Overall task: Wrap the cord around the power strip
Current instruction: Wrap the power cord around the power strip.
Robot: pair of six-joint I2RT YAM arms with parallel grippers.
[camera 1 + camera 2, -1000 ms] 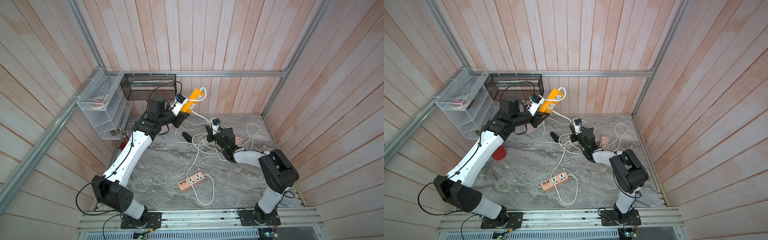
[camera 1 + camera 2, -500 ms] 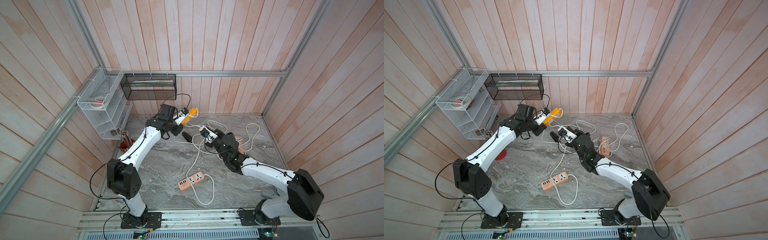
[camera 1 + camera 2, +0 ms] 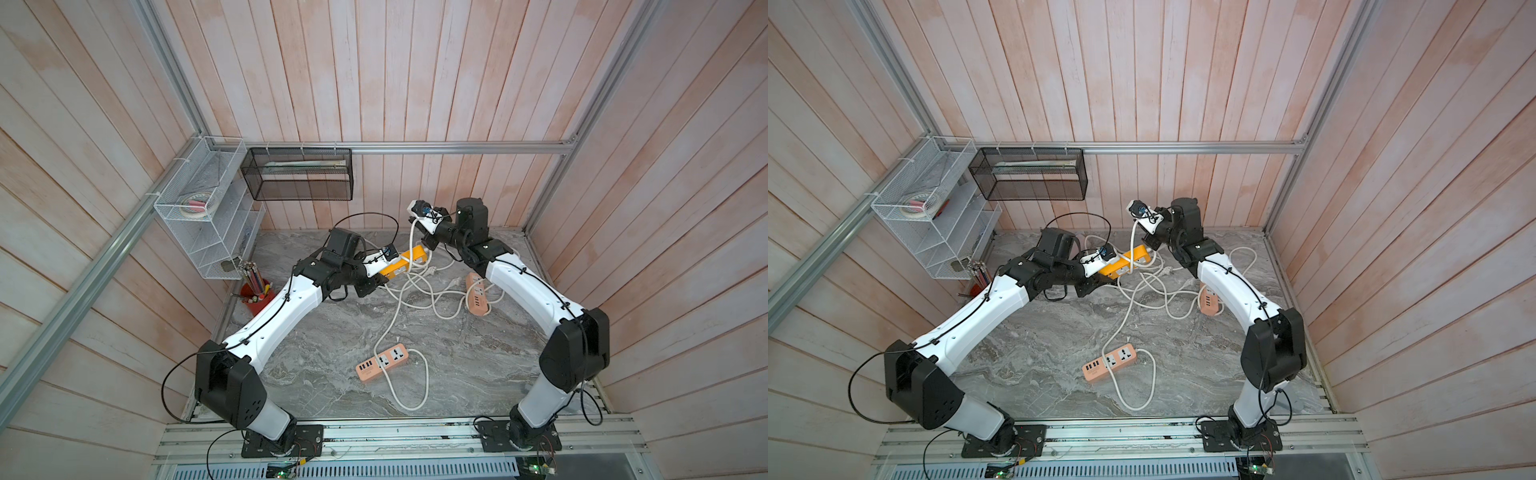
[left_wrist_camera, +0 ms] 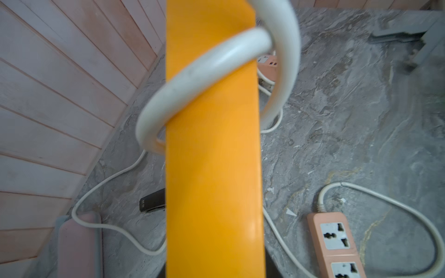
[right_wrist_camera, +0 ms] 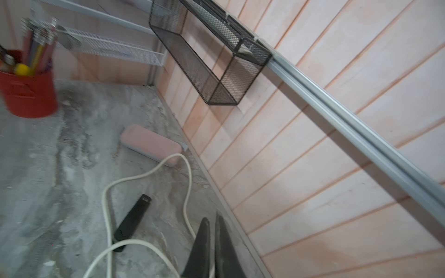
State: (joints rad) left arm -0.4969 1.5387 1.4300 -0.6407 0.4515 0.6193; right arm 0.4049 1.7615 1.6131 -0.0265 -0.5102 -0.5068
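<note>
My left gripper (image 3: pixel 384 275) is shut on one end of the yellow power strip (image 3: pixel 409 259), holding it over the back of the marble table (image 3: pixel 324 345). In the left wrist view the power strip (image 4: pixel 212 168) fills the middle, and its white cord (image 4: pixel 204 69) crosses it in one loose loop. My right gripper (image 3: pixel 427 240) hangs above the strip's far end. From the strip the cord (image 3: pixel 411 237) rises straight up to it. The right wrist view shows its fingertips (image 5: pixel 204 223) nearly together, with a sliver of white cord pinched between them.
Slack cord lies tangled on the table. A peach power strip (image 3: pixel 384 361) lies front centre and another (image 3: pixel 477 295) at the right. A pink strip (image 5: pixel 151 144) and a black bar (image 5: pixel 132 221) lie near the back wall. A red pencil cup (image 3: pixel 257 297) stands under the wire shelf (image 3: pixel 203 216).
My left gripper brought the yellow strip down from high by the back wall to a lower spot above the table. My right gripper rose higher, pulling the cord up.
</note>
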